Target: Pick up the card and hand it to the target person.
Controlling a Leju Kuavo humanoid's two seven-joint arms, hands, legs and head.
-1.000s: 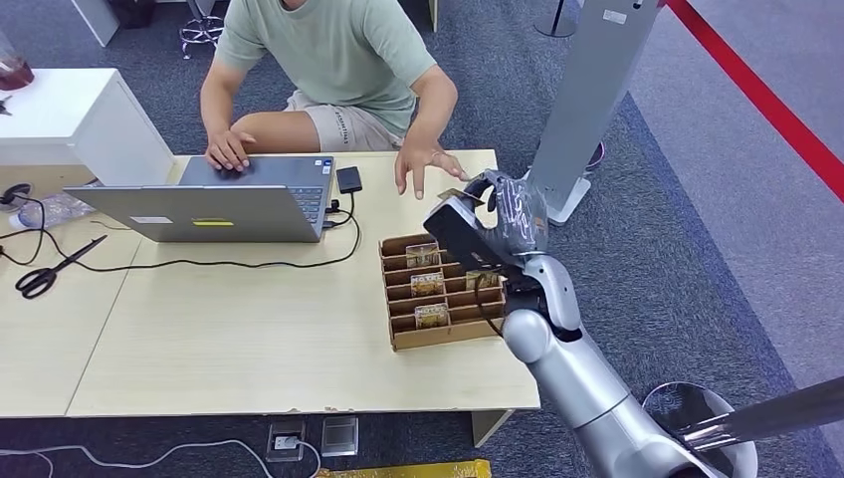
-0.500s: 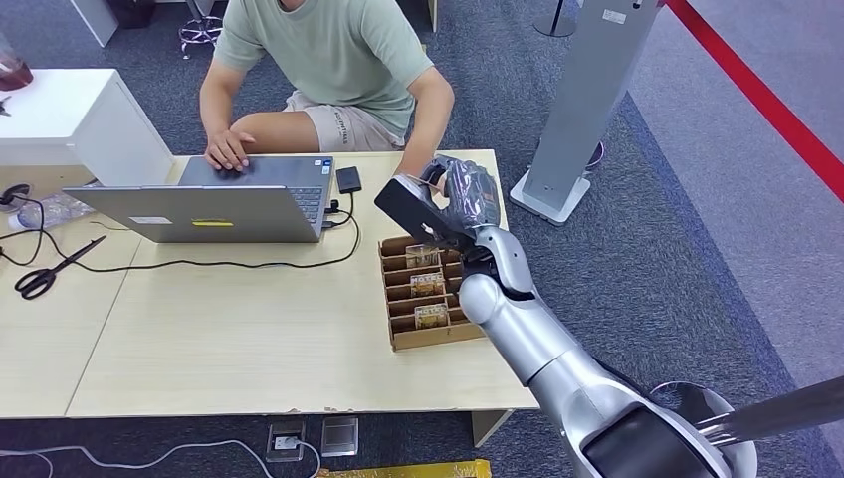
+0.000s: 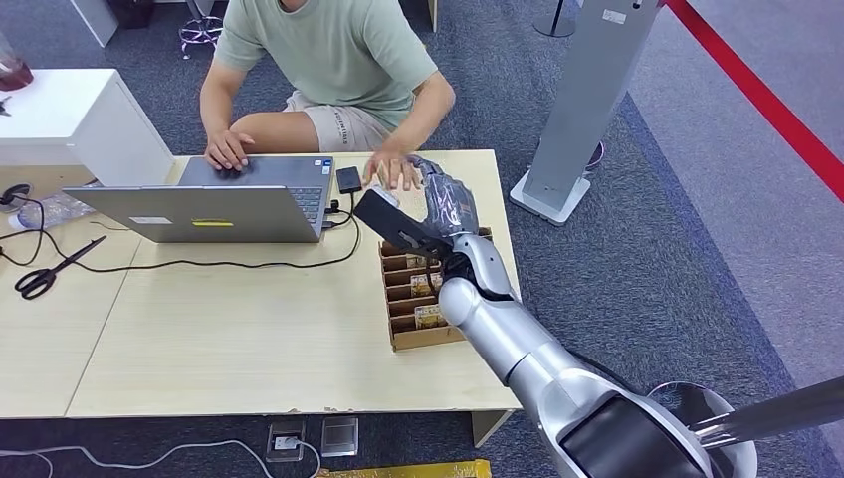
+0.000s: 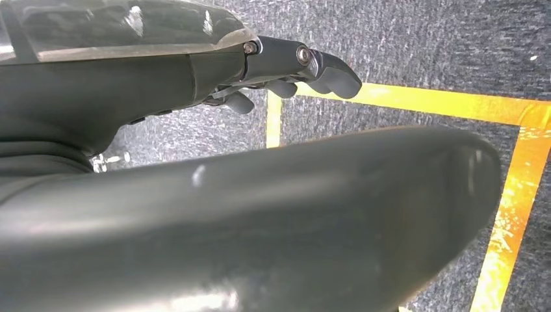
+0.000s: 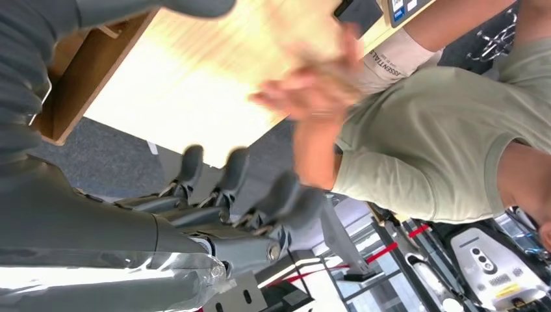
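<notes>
My right hand (image 3: pixel 445 204) hovers over the far side of the table, just behind the cardboard card holder (image 3: pixel 398 334). Its fingers (image 5: pixel 234 172) and thumb (image 5: pixel 188 6) stand wide apart, and no card shows between them. The seated person's hand (image 3: pixel 393 171) moves above the table right beside my fingertips; it is blurred in the right wrist view (image 5: pixel 312 88). Several small cards (image 3: pixel 430 317) stand in the holder's slots. My left hand (image 4: pixel 292 68) hangs over the carpet with its fingers loosely bent and nothing in them.
An open laptop (image 3: pixel 219 204) sits far left on the table, with the person's other hand (image 3: pixel 229 149) on it. A small black device (image 3: pixel 348 179) and a black cable (image 3: pixel 199 264) lie nearby, scissors (image 3: pixel 45 274) at the left. A grey stand (image 3: pixel 587 100) rises to the right.
My right arm swung left from the table's right edge to the person's hand. That hand drew back left toward the black device. The tan card seen at my fingertips earlier no longer shows.
</notes>
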